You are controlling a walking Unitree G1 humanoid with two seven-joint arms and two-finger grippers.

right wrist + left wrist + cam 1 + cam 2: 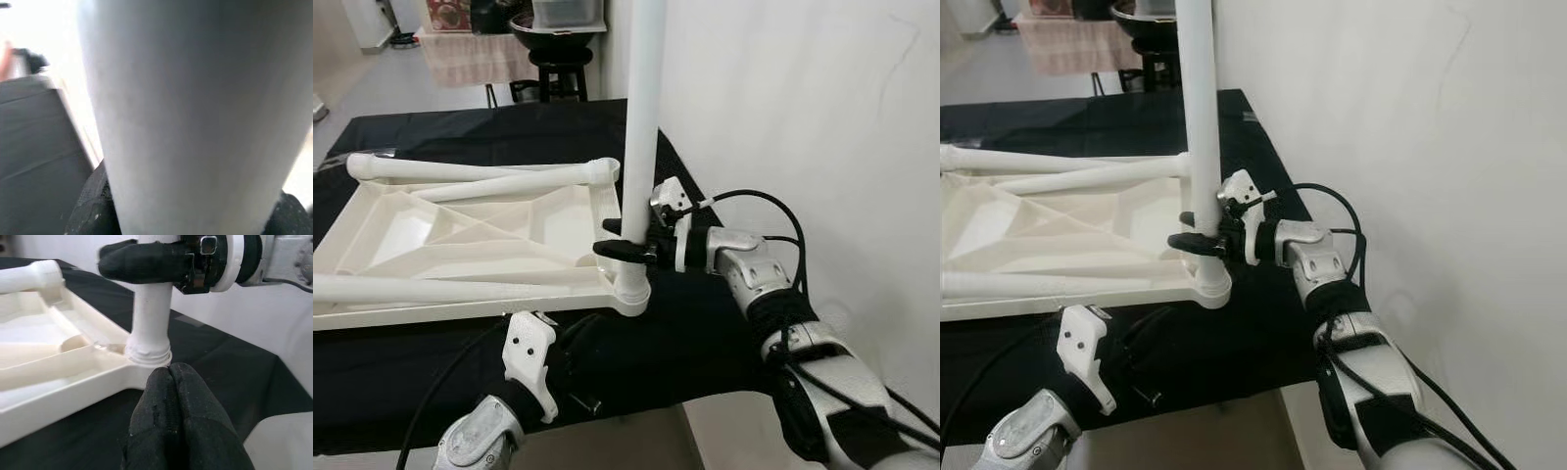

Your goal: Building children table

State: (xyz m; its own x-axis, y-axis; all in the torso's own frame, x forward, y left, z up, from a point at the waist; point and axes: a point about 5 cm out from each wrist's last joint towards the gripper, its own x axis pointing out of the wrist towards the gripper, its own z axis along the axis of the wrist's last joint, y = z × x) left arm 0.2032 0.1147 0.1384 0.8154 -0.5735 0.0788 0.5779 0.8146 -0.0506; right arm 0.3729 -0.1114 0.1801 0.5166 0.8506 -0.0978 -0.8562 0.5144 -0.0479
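- Cloth (705, 343), black, covers the work surface across the middle and lower part of the head views; a white wall (803, 98) fills the right side.
- Tabletop (460, 245), white plastic, lies upside down on the cloth at centre left, ribbed underside up, its long axis running left to right.
- Upright leg (641, 117), a white tube, stands vertical in the tabletop's near-right corner socket and runs off the top of the frame.
- Three other white legs lie roughly left to right on the tabletop: one (431, 168) along its far edge, a second (509, 183) slanting just below it, a third (431, 290) along the near edge.
- Right gripper (625, 243), at centre frame, has its black fingers clamped around the upright leg just above the socket.
- Left gripper (172, 391), at lower centre, has its fingers pressed together on nothing, tips just short of the socket corner.
- No readable writing anywhere.
- Stool (558, 73) and clutter sit at the upper centre, far behind.
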